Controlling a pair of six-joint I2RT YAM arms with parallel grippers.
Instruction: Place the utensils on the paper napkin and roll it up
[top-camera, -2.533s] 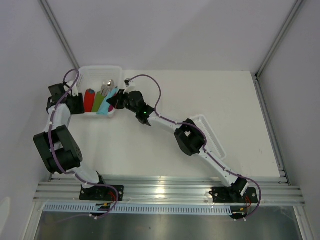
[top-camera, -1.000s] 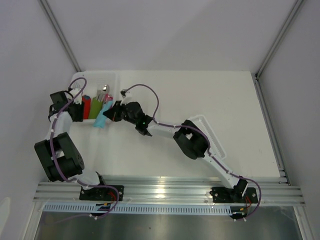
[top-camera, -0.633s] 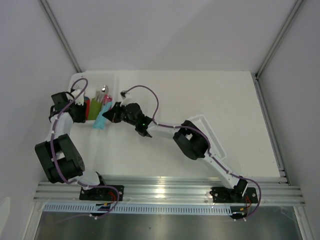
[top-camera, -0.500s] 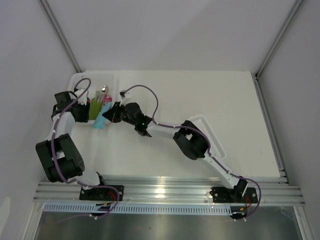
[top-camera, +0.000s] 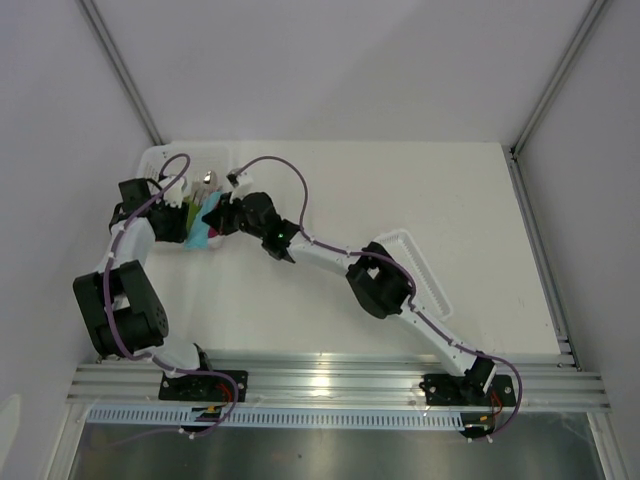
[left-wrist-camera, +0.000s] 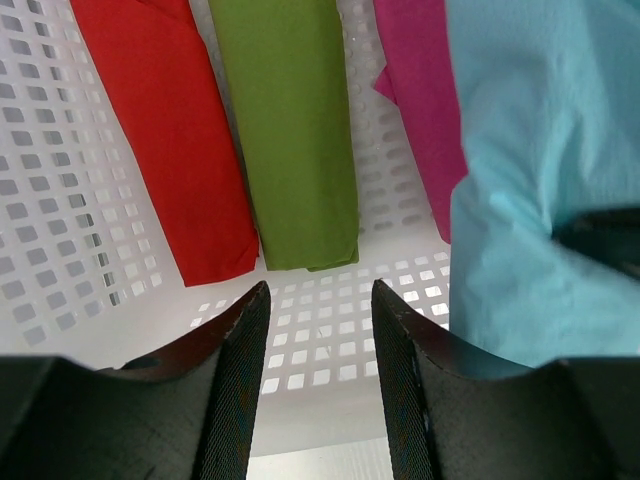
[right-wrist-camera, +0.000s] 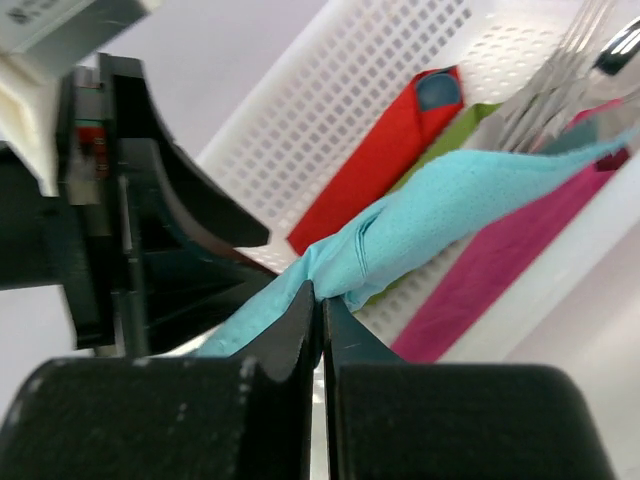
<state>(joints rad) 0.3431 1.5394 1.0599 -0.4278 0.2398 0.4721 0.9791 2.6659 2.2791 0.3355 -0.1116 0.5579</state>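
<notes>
White table (top-camera: 420, 200) offers open room at centre frame, while the basket (top-camera: 158, 158) sits tight in the upper-left corner by the wall. At its near rim hangs the paper napkin (right-wrist-camera: 450, 200), pinched in the right gripper (right-wrist-camera: 320, 300), probably to carry it across that rim. The left gripper (left-wrist-camera: 315, 300) hovers parted and empty, and fork tines (right-wrist-camera: 560, 70) show inside.

No words or numbers can be read in any of the pictures. A white sticker (right-wrist-camera: 40, 15) in the top left corner of the right wrist view has tiny dark marks on it, but they are too blurry to read.
</notes>
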